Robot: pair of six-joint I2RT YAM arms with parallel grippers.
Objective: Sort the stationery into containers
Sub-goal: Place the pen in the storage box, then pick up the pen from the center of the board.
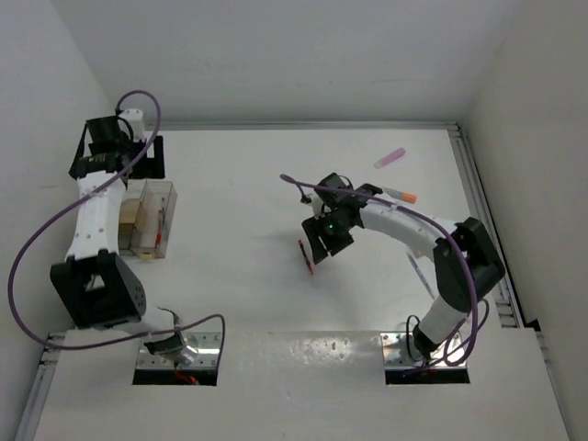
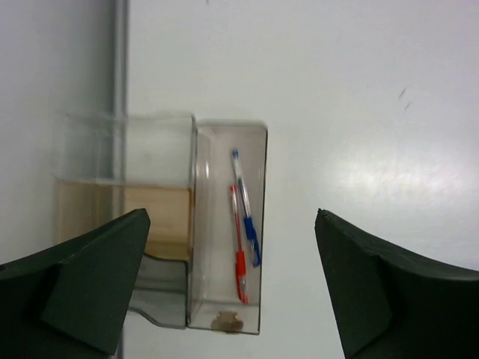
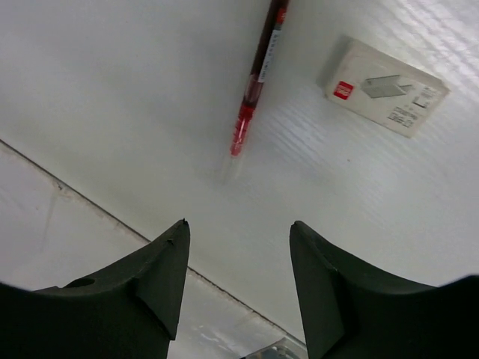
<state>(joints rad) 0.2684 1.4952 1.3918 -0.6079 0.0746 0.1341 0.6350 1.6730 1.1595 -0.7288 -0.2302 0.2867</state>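
Note:
The clear joined containers (image 1: 147, 219) sit at the far left. In the left wrist view the right bin (image 2: 224, 224) holds a red pen (image 2: 239, 254) and a blue pen (image 2: 247, 217); the left bin (image 2: 120, 209) shows a tan-brown tint. My left gripper (image 1: 147, 158) (image 2: 232, 217) is open and empty, above and behind the bins. My right gripper (image 1: 323, 243) (image 3: 239, 224) is open and empty, just above the table, close to a red pen (image 1: 305, 256) (image 3: 254, 75). A whitish printed box lies right of that pen. A pink marker (image 1: 390, 158) lies at the far right.
A pen with an orange-red end (image 1: 400, 194) lies beside the right arm. A pale thin pen (image 1: 420, 274) lies near the right arm's elbow. Purple cables loop off both arms. A raised rail (image 1: 473, 184) borders the table on the right.

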